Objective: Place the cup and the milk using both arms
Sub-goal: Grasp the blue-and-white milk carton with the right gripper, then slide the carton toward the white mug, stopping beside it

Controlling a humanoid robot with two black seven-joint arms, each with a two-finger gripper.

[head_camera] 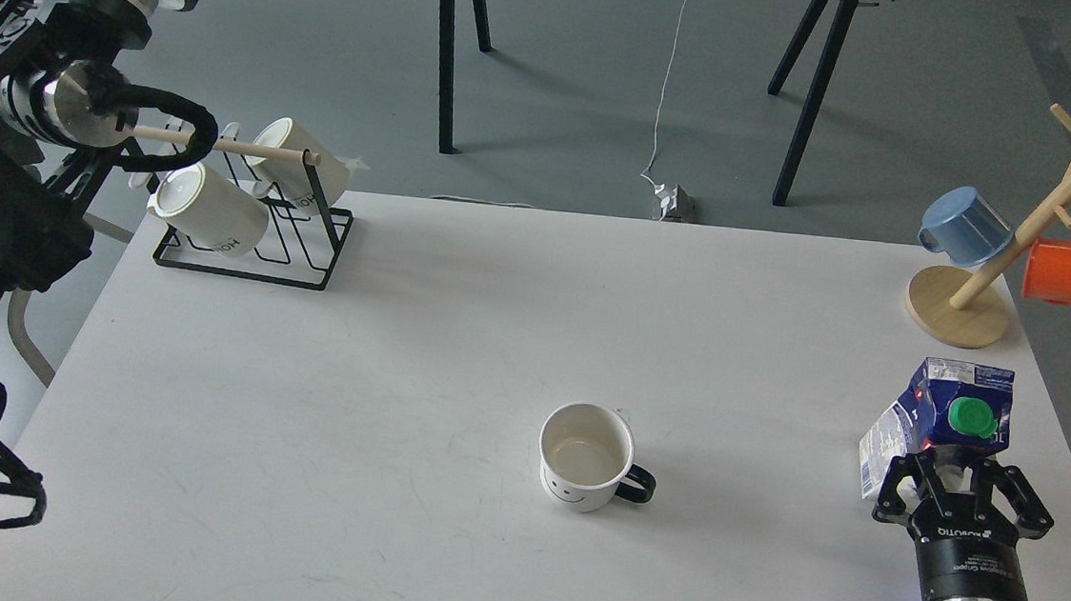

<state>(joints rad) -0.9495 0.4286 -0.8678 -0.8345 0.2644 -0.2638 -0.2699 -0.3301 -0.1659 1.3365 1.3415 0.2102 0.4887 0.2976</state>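
Note:
A white cup [584, 456] with a smiley face and a black handle stands upright and empty on the white table [456, 333], front of centre. A blue and white milk carton [947, 414] with a green cap stands upright near the right edge. My right gripper [961, 460] comes up from the bottom right and its fingers are closed on the carton's lower part. My left arm [64, 101] rises along the left edge and leaves the top of the view, so its gripper is out of view.
A black wire rack [253, 240] with two white mugs stands at the back left corner. A wooden mug tree [986, 279] with a blue cup and an orange cup stands at the back right, just behind the carton.

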